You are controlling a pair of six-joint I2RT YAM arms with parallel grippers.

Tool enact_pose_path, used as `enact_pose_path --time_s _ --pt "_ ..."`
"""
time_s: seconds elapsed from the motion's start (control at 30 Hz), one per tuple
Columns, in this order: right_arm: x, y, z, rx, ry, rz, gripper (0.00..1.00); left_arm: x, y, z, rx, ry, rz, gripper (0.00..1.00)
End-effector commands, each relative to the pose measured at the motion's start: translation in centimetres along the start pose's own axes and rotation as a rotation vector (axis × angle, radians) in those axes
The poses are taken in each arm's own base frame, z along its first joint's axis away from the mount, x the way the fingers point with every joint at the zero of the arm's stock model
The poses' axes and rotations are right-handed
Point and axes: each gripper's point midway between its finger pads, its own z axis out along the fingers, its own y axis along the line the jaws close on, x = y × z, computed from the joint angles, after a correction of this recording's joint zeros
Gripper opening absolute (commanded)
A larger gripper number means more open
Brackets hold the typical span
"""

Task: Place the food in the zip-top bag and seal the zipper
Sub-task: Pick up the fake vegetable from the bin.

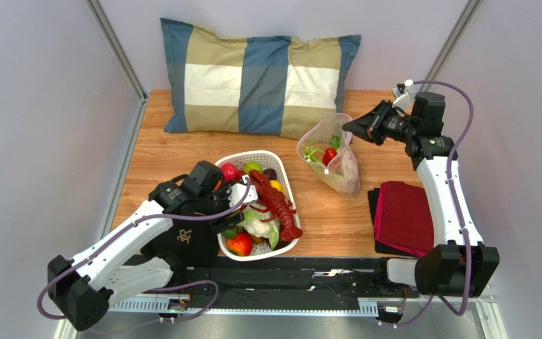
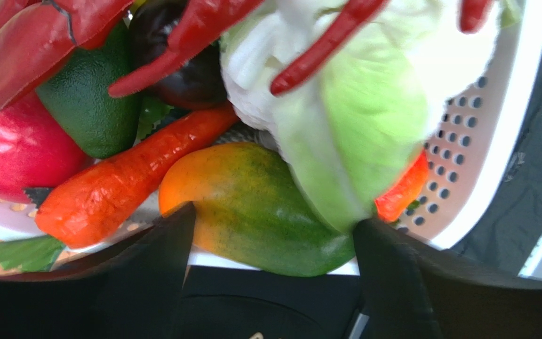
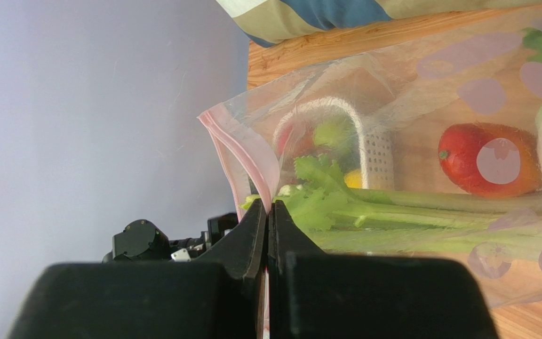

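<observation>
Bag location: the zip-top bag point(image 1: 330, 159) sits on the table point(image 1: 175, 159) just right of the white basket point(image 1: 252, 153), with its upper edge held up.
Right gripper: the right gripper point(image 3: 267, 212) has its jaws pressed together on the bag's rim, at the pinkish zipper point(image 3: 242, 159).
Left gripper: the left gripper point(image 2: 274, 222) hangs over the left side of the basket, jaws apart and gripping nothing. A green-orange mango point(image 2: 252, 205) lies just beyond them.
Loaded so far: a green stalk point(image 3: 408, 205) and a red fruit point(image 3: 489, 161) show through the film.
Outstanding food: a carrot point(image 2: 125, 180), a lettuce point(image 2: 351, 120), a red lobster point(image 1: 279, 205) and other pieces lie in the basket.
Seal: not made; the mouth gapes.
Assessment: loading looks well short of complete. Most of the food is yet to transfer, and closure is entirely pending.
</observation>
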Motion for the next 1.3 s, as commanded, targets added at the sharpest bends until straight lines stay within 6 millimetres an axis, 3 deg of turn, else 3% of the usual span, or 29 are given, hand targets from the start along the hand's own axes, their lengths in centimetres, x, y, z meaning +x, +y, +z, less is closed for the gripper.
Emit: enact_pose_path --time_s 0.0,0.1,0.27,0.3,0.33,0.37,0.47,0.53,0.6,0.67,0.8,1.07,1.17,1.27 --pt "-0.2 0.4 -0.1 -0.014 -0.008 -0.037 0.0 -0.4 -2.5 -2.6 0.07 -0.061 0.08 0.66" --pt "-0.2 0.2 0.0 -0.014 -0.004 -0.032 0.0 -0.7 -3.1 -3.6 0.087 -0.083 0.102 0.66" --pt "-0.1 0.2 0.0 -0.015 -0.003 -0.032 0.0 -1.3 -2.5 -4.4 0.076 -0.102 0.082 0.62" --pt "-0.1 0.3 -0.1 -0.018 -0.003 -0.034 0.0 -1.2 -1.9 -4.3 0.057 -0.09 0.064 0.66" --pt "-0.1 0.3 -0.1 -0.018 -0.003 -0.037 0.0 -1.4 -1.2 -4.5 0.033 -0.093 0.043 0.82" --pt "-0.1 0.5 -0.2 -0.02 -0.003 -0.04 0.0 -1.6 0.1 -4.8 -0.02 -0.107 -0.036 0.88" --pt "0.0 0.5 -0.3 -0.018 -0.003 -0.045 0.0 -3.0 2.5 -5.8 -0.122 -0.129 -0.131 0.92" --pt "0.0 0.4 -0.3 -0.015 -0.003 -0.043 0.0 -4.4 2.9 -6.4 -0.123 -0.138 -0.235 0.93" --pt "0.1 0.4 -0.3 -0.013 -0.003 -0.045 0.0 -4.6 3.5 -6.6 -0.139 -0.091 -0.374 0.92" --pt "0.1 0.4 -0.4 -0.012 -0.006 -0.047 0.0 -3.3 3.1 -6.7 -0.124 0.01 -0.432 0.88" --pt "0.4 0.2 -0.4 -0.014 -0.008 -0.04 0.0 -2.5 3.6 -6.5 -0.15 0.056 -0.57 0.82" --pt "0.6 0.2 -0.6 -0.014 -0.004 -0.046 0.0 -2.3 10.1 -7.0 -0.329 -0.003 -1.028 0.73" --pt "0.5 0.2 -0.6 -0.013 -0.007 -0.048 0.0 -2.1 11.2 -6.6 -0.379 0.012 -1.154 0.72" --pt "0.5 0.1 -0.5 -0.01 -0.006 -0.044 0.0 -0.9 11.0 -5.8 -0.417 0.08 -1.304 0.7"
